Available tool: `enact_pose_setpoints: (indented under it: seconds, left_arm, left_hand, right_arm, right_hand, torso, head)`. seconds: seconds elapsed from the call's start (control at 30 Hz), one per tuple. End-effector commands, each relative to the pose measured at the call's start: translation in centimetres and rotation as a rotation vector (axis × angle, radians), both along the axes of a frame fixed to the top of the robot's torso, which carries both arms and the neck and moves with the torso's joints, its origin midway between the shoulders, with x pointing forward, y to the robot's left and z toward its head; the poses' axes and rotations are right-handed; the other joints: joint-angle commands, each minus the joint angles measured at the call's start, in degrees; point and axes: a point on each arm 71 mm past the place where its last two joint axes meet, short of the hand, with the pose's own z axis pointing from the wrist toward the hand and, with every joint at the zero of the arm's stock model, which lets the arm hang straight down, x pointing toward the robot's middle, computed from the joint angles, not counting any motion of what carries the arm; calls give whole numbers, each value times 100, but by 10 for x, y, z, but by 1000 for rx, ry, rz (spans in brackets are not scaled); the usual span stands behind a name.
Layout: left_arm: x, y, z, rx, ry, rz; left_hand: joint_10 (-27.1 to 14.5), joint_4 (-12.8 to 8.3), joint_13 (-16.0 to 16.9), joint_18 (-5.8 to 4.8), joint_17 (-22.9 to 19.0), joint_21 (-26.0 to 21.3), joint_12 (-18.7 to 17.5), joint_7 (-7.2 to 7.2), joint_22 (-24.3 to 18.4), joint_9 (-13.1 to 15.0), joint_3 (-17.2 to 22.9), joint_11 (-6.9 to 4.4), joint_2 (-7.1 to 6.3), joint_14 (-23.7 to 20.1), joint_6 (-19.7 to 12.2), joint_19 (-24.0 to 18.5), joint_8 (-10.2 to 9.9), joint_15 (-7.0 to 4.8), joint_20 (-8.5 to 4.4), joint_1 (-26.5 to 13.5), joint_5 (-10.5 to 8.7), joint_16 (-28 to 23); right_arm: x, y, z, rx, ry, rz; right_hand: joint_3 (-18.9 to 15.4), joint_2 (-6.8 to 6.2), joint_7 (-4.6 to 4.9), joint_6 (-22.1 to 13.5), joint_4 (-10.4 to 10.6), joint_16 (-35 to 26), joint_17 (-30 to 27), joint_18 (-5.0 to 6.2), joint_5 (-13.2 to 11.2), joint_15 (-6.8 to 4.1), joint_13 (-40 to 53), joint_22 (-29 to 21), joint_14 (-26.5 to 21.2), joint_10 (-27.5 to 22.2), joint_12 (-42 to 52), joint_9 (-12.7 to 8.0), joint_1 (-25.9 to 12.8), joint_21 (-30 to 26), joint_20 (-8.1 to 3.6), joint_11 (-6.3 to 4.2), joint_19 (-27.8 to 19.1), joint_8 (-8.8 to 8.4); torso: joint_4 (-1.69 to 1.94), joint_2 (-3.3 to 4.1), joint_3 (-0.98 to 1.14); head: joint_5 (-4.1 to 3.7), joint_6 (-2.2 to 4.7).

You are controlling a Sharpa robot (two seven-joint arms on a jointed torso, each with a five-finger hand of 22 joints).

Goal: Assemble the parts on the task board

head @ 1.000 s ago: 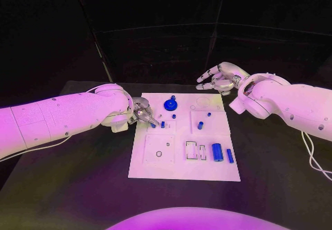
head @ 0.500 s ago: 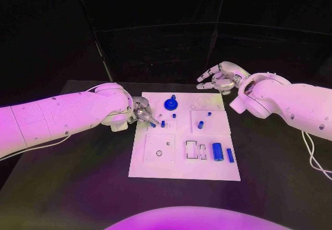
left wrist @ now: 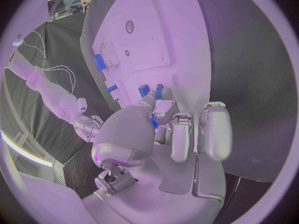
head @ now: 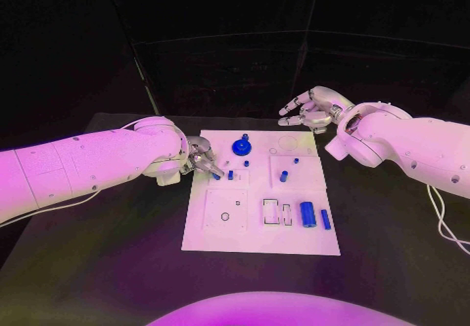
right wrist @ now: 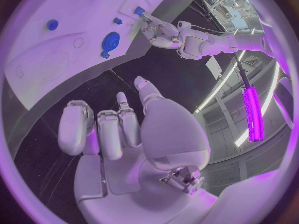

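Two hands: my left hand (head: 200, 159) pinches a small peg (head: 215, 176) at the board's (head: 245, 238) edge; my right hand (head: 312, 109) hovers beyond it, fingers spread, empty.

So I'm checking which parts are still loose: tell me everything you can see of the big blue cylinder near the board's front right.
The big blue cylinder is a smooth, glossy, stubby round bar, plastic by its look. It lies on its side on the white task board, lengthwise toward the robot, near the front right corner. A slimmer blue bar lies parallel just to its right. No hand touches it.
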Motion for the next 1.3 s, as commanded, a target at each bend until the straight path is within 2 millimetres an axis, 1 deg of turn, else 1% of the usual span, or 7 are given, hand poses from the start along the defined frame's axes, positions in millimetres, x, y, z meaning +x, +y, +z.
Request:
enact_pose_setpoints:
  seconds: [0.03,0.13,0.17,0.43,0.53,1.1,1.3]
  left_arm:
    - [-1,-1,-1,18,6,-17]
    - [-1,-2,-1,18,7,-21]
    - [-1,-3,-1,18,8,-22]
    - [-2,-5,-2,38,8,-40]
    - [-2,-5,-2,48,14,-50]
    - [-4,-9,-5,95,39,-93]
    - [-3,-9,-5,89,25,-81]
  left_hand:
    - [41,-628,-2,-16,1509,-15,15,-23,134,-2,640,-9,1,596,2,233,14,-39,-42,-31,19,18]
    - [41,-631,-2,-16,1509,-15,15,-23,134,-1,650,-9,-2,596,3,233,14,-39,-42,-35,19,18]
    - [44,-650,0,-15,1509,-19,16,-23,131,3,708,-9,-19,596,6,232,12,-40,-42,-64,19,18]
    - [47,-662,4,-15,1509,-20,19,-23,132,6,741,-9,-30,596,8,233,11,-40,-42,-79,19,18]
    - [50,-675,5,-15,1509,-20,20,-23,133,8,774,-10,-41,596,11,233,10,-40,-42,-93,19,18]
    - [51,-742,-5,-19,1509,-11,11,-21,152,16,958,-9,-89,596,20,239,-3,-41,-43,-164,19,18]
    - [72,-726,14,-19,1509,-11,27,-19,156,26,1038,-7,-107,596,43,242,0,-39,-42,-267,18,18]
  right_arm:
    - [0,0,1,0,-2,7]
    - [0,0,1,0,-2,8]
    - [0,0,1,0,-2,8]
    - [0,0,1,0,-2,8]
    - [0,0,1,0,-2,7]
    - [0,0,1,0,-2,7]
    - [0,0,1,1,-2,6]
  right_hand:
    - [0,59,-15,-39,20,-19,541,56,13,-26,443,-5,392,-19,-15,-6,-13,-27,-14,-2,-16,33]
    - [0,59,-15,-39,20,-19,541,56,13,-26,443,-5,392,-19,-15,-6,-13,-27,-14,-2,-16,33]
    - [0,59,-15,-39,20,-19,541,56,13,-26,443,-5,392,-19,-15,-6,-13,-27,-14,-2,-16,33]
    - [0,59,-15,-39,20,-19,541,56,13,-26,443,-5,392,-19,-15,-6,-13,-27,-14,-2,-16,33]
    - [0,59,-15,-39,20,-19,541,56,13,-26,443,-5,392,-19,-15,-6,-13,-27,-14,-2,-16,33]
    - [0,59,-15,-39,20,-19,541,56,13,-26,443,-5,392,-19,-15,-6,-13,-27,-14,-2,-16,33]
    - [0,59,-15,-39,20,-19,541,56,13,-26,443,-5,392,-19,-15,-6,-13,-27,-14,-2,-16,33]
  torso:
    - [3,0,-1]
    - [0,0,0]
    - [0,1,2]
    - [-1,0,-2]
    - [0,3,2]
    - [1,-2,0]
    - [3,-1,6]
  head:
    - [-4,-1]
    - [-6,-2]
    - [-9,-4]
    - [-10,-10]
    - [-11,-21]
    - [-21,-51]
    - [-21,-45]
